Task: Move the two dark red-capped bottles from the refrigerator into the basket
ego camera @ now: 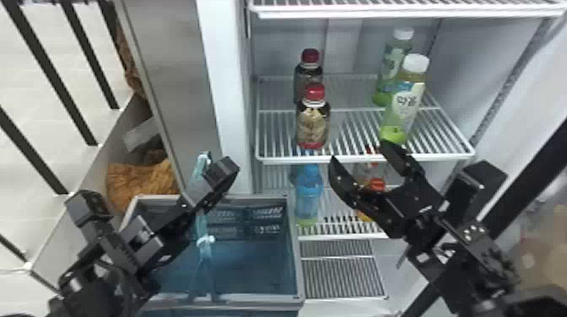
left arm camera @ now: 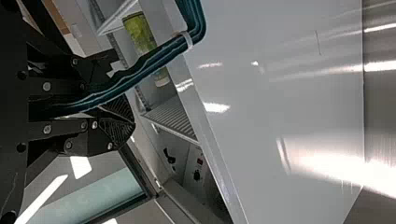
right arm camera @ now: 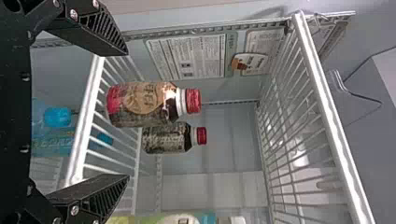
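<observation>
1. Two dark plastic bottles with red caps (ego camera: 313,126) stand one behind the other on the left of a white wire refrigerator shelf (ego camera: 363,159).
2. The right black pincer (ego camera: 358,152) is spread, empty, before that shelf.
3. The left black pincer (ego camera: 213,180) is empty above the blue, grey-rimmed basket (ego camera: 297,261).
4. Two green, white-capped bottles (ego camera: 406,105) stand on the shelf's right.

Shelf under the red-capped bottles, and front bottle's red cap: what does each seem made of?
Shelf: probably white-coated metal wire, slightly glossy, judging by its thin parallel bars. Cap: likely smooth plastic, from its even red colour and faint shine, though painted metal is possible.
</observation>
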Motion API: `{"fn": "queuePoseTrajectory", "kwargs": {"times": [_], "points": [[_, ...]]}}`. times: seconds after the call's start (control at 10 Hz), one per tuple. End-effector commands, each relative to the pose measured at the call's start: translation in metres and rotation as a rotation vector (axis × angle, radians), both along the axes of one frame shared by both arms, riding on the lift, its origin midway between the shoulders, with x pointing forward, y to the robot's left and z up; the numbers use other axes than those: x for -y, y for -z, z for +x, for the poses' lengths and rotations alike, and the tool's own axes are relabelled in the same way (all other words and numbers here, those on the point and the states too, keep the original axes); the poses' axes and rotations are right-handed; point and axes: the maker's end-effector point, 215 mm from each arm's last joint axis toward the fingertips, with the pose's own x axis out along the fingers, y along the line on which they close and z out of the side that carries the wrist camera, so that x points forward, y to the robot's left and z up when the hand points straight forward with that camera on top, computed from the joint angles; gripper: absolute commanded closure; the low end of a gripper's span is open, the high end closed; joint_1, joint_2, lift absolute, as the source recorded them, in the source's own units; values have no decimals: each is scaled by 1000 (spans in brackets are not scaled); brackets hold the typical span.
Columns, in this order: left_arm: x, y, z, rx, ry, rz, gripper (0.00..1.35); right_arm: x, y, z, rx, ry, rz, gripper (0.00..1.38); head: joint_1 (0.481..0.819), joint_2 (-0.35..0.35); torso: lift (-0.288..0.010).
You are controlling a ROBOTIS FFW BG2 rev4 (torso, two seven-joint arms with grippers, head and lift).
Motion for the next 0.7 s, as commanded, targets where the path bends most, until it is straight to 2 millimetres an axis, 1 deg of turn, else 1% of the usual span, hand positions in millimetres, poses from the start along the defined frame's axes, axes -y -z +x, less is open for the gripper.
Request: {"fn": "queuePoseTrajectory", "kwargs": {"times": [0.0, 0.3, 0.5, 0.6], "points": [[1, 0, 0, 1, 2, -1, 1200, -12, 0, 11, 3, -18, -3, 151, 695, 2, -34], [0, 0, 0, 1, 1, 1, 1200, -26, 2, 28, -2, -24, -14, 150, 695, 23, -34], [0, -2, 1, 5, 3, 2, 1200, -33, 0, 45, 4, -26, -24, 150, 695, 35, -34], [0, -1, 1, 3, 3, 1, 1200, -34, 4, 52, -5, -19, -27, 148, 695, 39, -34]]}}
